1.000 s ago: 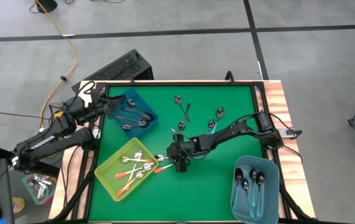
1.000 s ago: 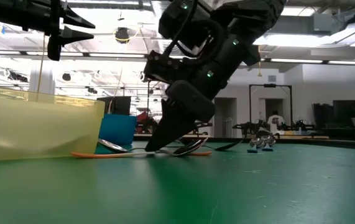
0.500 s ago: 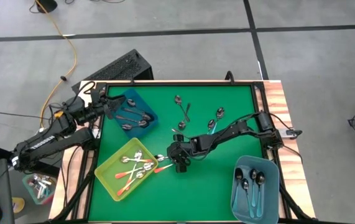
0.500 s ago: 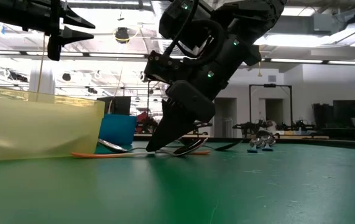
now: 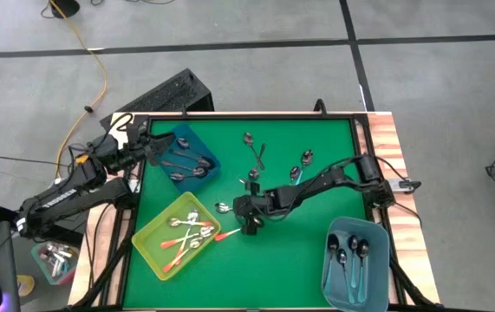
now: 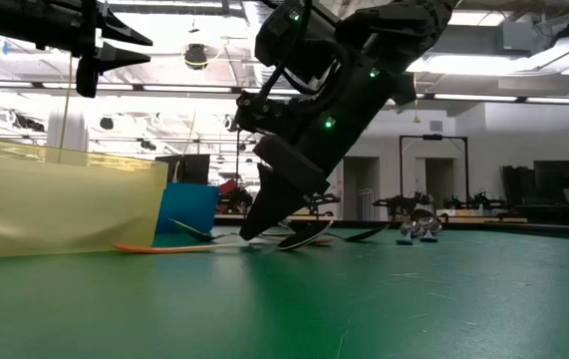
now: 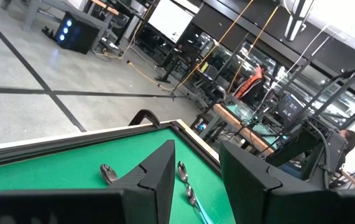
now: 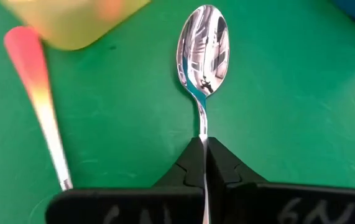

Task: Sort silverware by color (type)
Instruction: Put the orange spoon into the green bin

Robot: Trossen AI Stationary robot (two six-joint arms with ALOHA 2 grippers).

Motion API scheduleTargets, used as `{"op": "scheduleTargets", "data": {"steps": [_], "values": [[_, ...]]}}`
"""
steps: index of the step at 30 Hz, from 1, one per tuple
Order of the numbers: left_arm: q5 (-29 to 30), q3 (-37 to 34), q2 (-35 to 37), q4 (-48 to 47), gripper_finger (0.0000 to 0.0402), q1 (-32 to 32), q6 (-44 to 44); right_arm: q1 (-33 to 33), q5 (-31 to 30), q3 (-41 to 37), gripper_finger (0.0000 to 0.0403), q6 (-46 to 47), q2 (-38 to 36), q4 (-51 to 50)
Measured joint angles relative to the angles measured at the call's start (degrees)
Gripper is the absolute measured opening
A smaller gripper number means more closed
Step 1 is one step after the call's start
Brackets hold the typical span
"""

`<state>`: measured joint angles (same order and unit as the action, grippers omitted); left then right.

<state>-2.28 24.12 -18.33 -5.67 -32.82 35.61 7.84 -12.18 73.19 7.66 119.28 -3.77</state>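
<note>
My right gripper (image 5: 245, 210) is at mid-table, just right of the yellow bin (image 5: 156, 245), shut on a shiny silver spoon (image 8: 203, 50) whose bowl (image 5: 223, 207) points toward the table's left. An orange-handled spoon (image 8: 37, 93) lies flat on the green mat beside it (image 5: 227, 234). Several loose spoons (image 5: 260, 156) lie farther back. My left gripper (image 7: 196, 180) waits open, level and high, at the dark blue bin (image 5: 197, 149) at the far left. My right gripper pinches the silver spoon's thin neck (image 8: 203, 129), just behind the bowl, between its two fingers. The fingers slant down from the table's right and lie along the spoon. The handle is hidden behind the fingers. The bowl end (image 6: 196, 229) tilts up a little off the mat.
The yellow bin holds orange-handled spoons, the dark blue bin (image 6: 189, 209) grey ones, and a light blue bin (image 5: 355, 260) at the near right holds teal-handled ones. Raised black rails edge the mat. Open green mat lies near the front edge.
My right gripper has shut on the silver spoon's neck and rolled a little at the wrist without shifting place. The spoon's bowl has swung toward the far edge, away from the yellow bin, and tipped up slightly. The orange-handled spoon has stayed put.
</note>
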Motion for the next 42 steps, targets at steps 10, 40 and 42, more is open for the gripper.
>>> {"op": "scheduleTargets", "data": {"steps": [10,40,42], "values": [[0.1,0.0,0.0,0.0,0.011,0.0,0.1,-2.4,-0.2,1.1,0.0005,4.5,0.0,0.7],[0.2,0.0,0.0,0.0,0.011,0.0,-1.0,2.3,8.4,14.9,0.0001,-16.7,0.8,24.8],[0.2,0.0,0.0,0.0,0.011,0.0,-1.3,2.4,12.8,15.0,0.0001,-17.8,2.1,29.7]]}}
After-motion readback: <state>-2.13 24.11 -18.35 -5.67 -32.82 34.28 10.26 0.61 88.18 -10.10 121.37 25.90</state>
